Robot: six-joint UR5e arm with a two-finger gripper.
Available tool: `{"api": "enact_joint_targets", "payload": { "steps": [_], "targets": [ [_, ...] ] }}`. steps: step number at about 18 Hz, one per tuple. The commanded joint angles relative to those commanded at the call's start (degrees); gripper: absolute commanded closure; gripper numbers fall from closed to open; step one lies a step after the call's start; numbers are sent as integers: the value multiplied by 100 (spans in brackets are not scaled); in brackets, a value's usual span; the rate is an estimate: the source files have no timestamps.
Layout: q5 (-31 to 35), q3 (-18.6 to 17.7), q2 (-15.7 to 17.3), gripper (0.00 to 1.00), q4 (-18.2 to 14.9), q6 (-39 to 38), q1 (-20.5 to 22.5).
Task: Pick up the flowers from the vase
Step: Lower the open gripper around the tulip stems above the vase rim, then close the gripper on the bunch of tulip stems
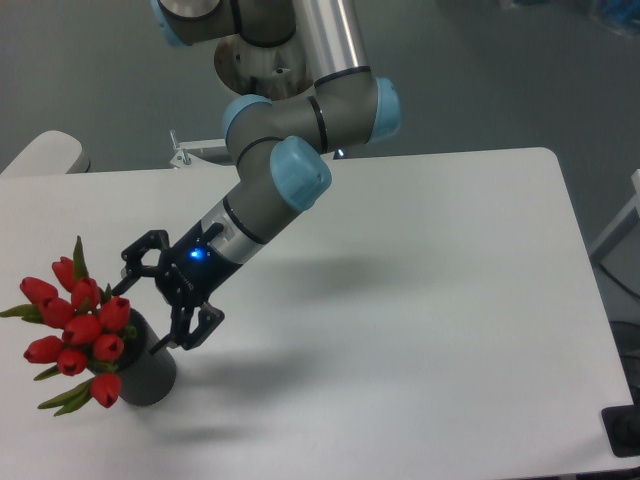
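The flowers (pixel 78 325), a bunch of red tulip buds with green leaves, stand in the dark grey vase (pixel 150 372) at the table's front left. The bunch leans left and spreads wider than the vase. My gripper (pixel 138 318) is open, just right of the buds and above the vase's rim. One finger (pixel 137 258) is at the upper right edge of the bunch, the other finger (pixel 190 328) is by the vase's upper right side. The jaws hold nothing.
The white table (pixel 420 300) reaches right to a rounded far corner and right edge. The arm's base (pixel 255 60) is mounted behind the far edge. A white rounded object (pixel 45 152) sits past the table's far left corner.
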Motion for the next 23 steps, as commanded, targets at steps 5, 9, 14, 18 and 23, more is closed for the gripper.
{"api": "enact_joint_targets", "payload": {
  "steps": [5, 9, 14, 18, 23],
  "targets": [
    [0, 44, -80, 0, 0, 0, -44],
    [0, 53, -97, 0, 35, -9, -97],
    [-9, 70, -115, 7, 44, -9, -106],
    [-9, 79, -106, 22, 70, -18, -115],
    [-26, 70, -106, 24, 158, -18, -150]
  ]
}}
